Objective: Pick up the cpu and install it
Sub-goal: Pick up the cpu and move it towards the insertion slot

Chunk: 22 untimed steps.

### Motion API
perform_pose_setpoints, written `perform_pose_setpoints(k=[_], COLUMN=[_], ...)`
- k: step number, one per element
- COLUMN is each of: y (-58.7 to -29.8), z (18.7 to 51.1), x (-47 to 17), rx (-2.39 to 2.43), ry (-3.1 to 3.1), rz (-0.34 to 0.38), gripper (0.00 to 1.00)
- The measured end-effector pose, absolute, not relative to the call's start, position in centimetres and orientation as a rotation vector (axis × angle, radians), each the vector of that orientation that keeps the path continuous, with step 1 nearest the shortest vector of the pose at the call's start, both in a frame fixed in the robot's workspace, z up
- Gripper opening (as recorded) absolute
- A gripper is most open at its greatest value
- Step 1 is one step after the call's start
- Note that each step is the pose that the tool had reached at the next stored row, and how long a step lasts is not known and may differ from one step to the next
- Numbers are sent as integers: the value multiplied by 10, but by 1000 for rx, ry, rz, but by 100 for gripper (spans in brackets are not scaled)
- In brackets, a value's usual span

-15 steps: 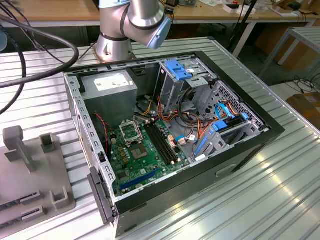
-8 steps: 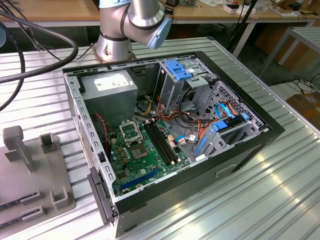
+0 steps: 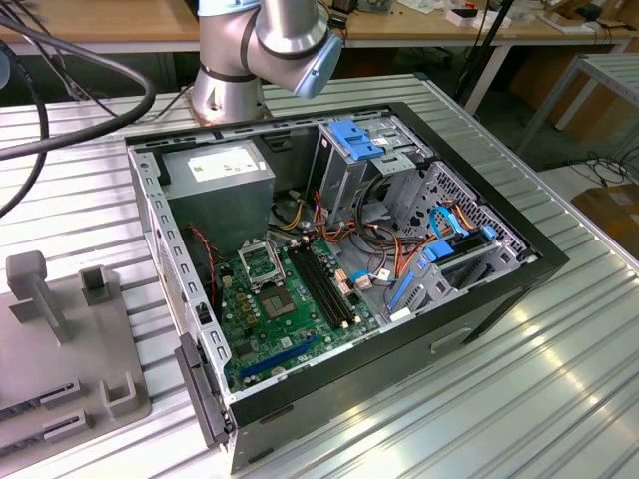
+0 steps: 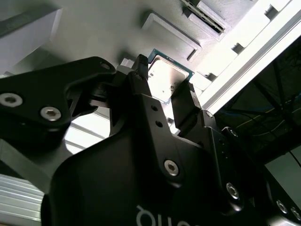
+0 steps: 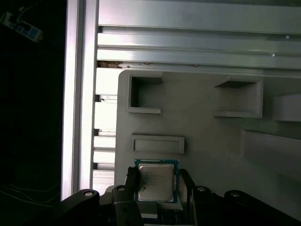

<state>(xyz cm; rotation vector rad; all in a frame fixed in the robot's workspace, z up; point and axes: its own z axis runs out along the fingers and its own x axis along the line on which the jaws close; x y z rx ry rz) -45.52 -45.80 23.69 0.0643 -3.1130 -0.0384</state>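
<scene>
The cpu (image 5: 156,182), a small square chip with a silver face and a green rim, lies against the grey fixture tray (image 5: 211,141), just beside a raised rectangular block. In both wrist views my gripper (image 5: 158,173) has a black finger pressed to each of two opposite sides of the chip. The same cpu (image 4: 164,81) shows bright between the fingers of the gripper (image 4: 165,74). I cannot tell whether the chip is lifted off the tray. In the exterior view the metal-framed socket (image 3: 262,264) on the green motherboard has a dark, bare centre.
The open computer case (image 3: 539,261) lies on the ribbed metal table, with the grey power-supply box (image 3: 220,180) at its back and black memory slots (image 3: 324,284) beside the socket. The grey fixture (image 3: 60,349) sits at the exterior view's left. The arm's base (image 3: 230,80) stands behind the case.
</scene>
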Motion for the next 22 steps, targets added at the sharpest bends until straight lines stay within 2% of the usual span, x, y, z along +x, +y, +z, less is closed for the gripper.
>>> perform_pose_setpoints(k=[22], y=[-458], z=[248], x=[-455], rx=[64], ry=[-3113], rz=[-40], gripper=[45])
